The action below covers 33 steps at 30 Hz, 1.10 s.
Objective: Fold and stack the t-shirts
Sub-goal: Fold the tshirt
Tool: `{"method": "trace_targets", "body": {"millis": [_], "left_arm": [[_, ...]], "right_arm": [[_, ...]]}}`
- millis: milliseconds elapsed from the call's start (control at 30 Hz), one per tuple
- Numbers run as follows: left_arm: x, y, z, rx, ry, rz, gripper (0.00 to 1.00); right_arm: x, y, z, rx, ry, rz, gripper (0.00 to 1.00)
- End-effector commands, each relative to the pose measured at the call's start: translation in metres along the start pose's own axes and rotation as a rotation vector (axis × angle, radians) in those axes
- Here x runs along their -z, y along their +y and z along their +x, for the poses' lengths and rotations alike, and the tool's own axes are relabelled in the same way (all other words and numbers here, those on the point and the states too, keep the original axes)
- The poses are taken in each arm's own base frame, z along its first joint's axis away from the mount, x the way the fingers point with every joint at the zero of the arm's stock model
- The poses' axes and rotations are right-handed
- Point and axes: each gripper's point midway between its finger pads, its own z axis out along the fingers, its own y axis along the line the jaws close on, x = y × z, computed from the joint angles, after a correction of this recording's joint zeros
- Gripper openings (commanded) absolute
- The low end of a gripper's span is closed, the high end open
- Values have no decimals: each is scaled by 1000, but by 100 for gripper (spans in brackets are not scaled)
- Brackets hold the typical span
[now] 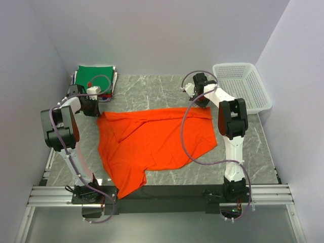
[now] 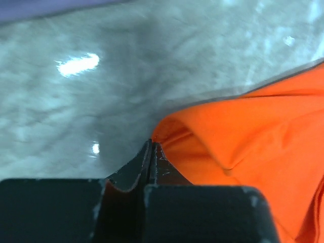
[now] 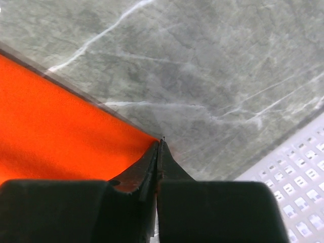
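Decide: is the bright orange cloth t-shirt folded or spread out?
Spread out: the t-shirt lies wide and mostly flat across the grey table.

- You have the spread t-shirt (image 1: pixel 152 147) lying flat mid-worktop (image 1: pixel 167 86), beyond the arm bases.
- Your left gripper (image 1: pixel 93 110) meets its far left corner — your right gripper (image 1: pixel 202 101) its far right corner.
- The stack of folded t-shirts (image 1: pixel 95 75) sits far left, behind your left gripper.
- The basket (image 1: pixel 267 104) stands far right.
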Motion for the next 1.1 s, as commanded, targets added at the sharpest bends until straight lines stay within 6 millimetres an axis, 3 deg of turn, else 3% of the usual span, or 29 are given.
{"method": "trace_targets", "body": {"millis": [0, 100, 133, 200, 233, 300, 333, 400, 433, 467, 533, 700, 833, 900, 1067], "left_arm": [[8, 31, -21, -34, -29, -80, 1], [10, 37, -32, -58, -43, -99, 1], [10, 36, -34, -62, -42, -92, 5], [17, 30, -46, -80, -69, -55, 20], [21, 26, -49, -90, -80, -46, 34], [43, 7, -65, -146, -151, 10, 43], [51, -1, -70, -163, -173, 22, 48], [76, -25, -75, -216, -221, 74, 49], [81, -38, -76, -239, -225, 93, 49], [90, -50, -70, -252, -219, 105, 49], [87, -76, -57, -299, -182, 145, 49], [80, -128, -18, -341, -78, 241, 55], [66, -144, 16, -341, 9, 268, 60], [61, -156, 23, -375, 26, 267, 61], [46, -158, 48, -377, 110, 249, 60]], "right_arm": [[-10, -7, 8, -12, 43, 41, 0], [-8, -14, 0, -34, 21, 60, 0], [-7, -15, -3, -47, 12, 67, 0], [4, -19, -14, -56, -27, 72, 3], [16, -25, -21, -68, -59, 84, 6], [31, -29, -29, -75, -99, 89, 21], [49, -35, -33, -89, -132, 104, 26], [67, -37, -38, -94, -177, 95, 39], [76, -38, -39, -91, -193, 95, 40], [88, -37, -38, -88, -203, 90, 40], [98, -29, -35, -64, -218, 52, 40], [92, 3, -10, 17, -146, -71, 38], [78, 22, 3, 43, -97, -143, 38], [73, 23, 7, 47, -84, -146, 39], [57, 28, 22, 78, -32, -131, 42]]}}
